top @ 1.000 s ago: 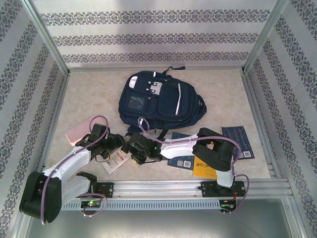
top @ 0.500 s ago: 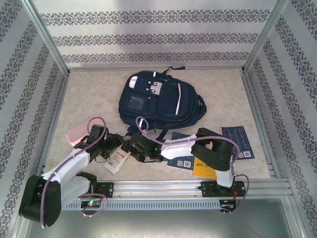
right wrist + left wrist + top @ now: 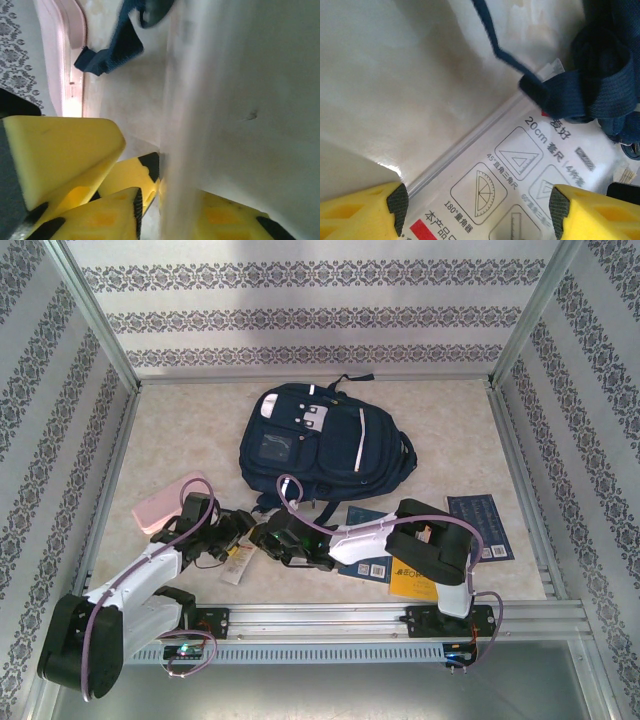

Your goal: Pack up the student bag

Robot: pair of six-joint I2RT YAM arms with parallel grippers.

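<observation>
The student bag [image 3: 322, 443], navy with white stripes, lies flat at the middle back of the table; one of its dark straps [image 3: 580, 85] reaches toward the grippers. A white ruler-set packet [image 3: 236, 562] with red print lies just in front of it, tilted up on edge. My left gripper [image 3: 238, 532] hovers over the packet [image 3: 505, 170], open, its yellow fingers [image 3: 360, 212] wide apart. My right gripper [image 3: 264, 540] meets it from the right and is closing on the packet's edge [image 3: 180, 150], which runs between its fingers [image 3: 225, 217].
A pink pencil case [image 3: 165, 502] lies left of the grippers. Blue books [image 3: 482, 523] [image 3: 365, 552] and a yellow book [image 3: 412, 580] lie under and beside the right arm. Patterned walls and metal rails enclose the table.
The right gripper has moved slightly toward the bag, and the packet now looks narrower, tipped up from flat. The left gripper has shifted slightly toward the bag.
</observation>
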